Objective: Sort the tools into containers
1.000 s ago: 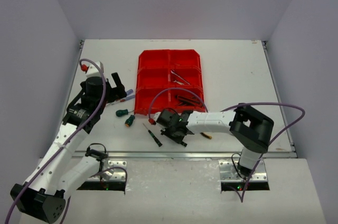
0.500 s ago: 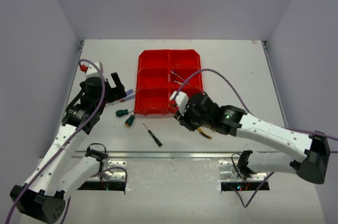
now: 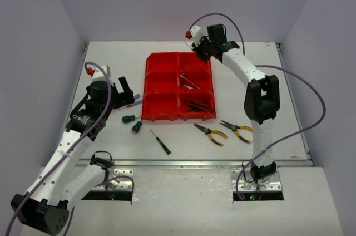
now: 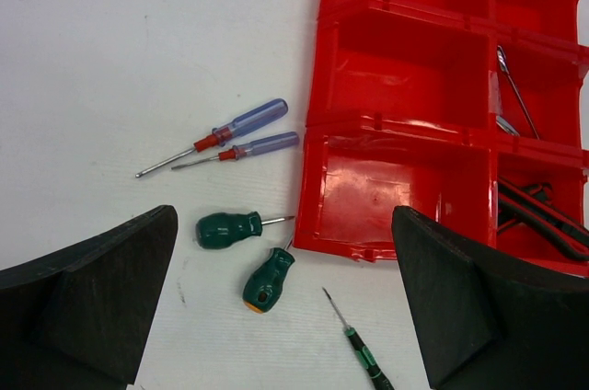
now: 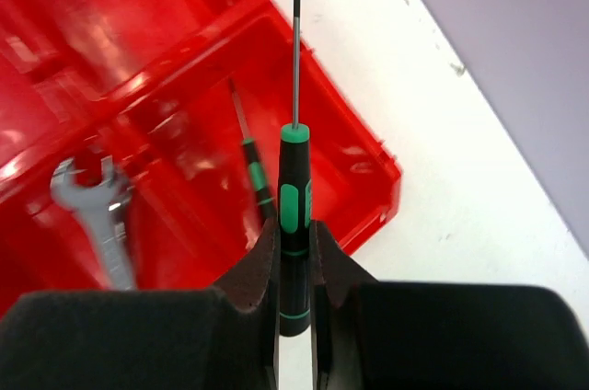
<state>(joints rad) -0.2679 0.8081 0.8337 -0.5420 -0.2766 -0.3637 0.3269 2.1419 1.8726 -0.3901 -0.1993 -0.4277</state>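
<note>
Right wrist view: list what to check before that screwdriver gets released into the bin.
1. Grip: the right hand is shut on the handle of the held screwdriver, shaft pointing straight ahead: ok.
2. Right compartment: a similar green-and-black screwdriver already lies in the far right corner compartment of the red bin: ok.
3. Drop line: the held tip shows past the bin's far rim, over the table; whether it would land inside: cannot tell.
4. Neighbouring compartment: a wrench lies there, apart from the target: ok.
5. Left hand: open, left of the bin, well away: ok.
</note>
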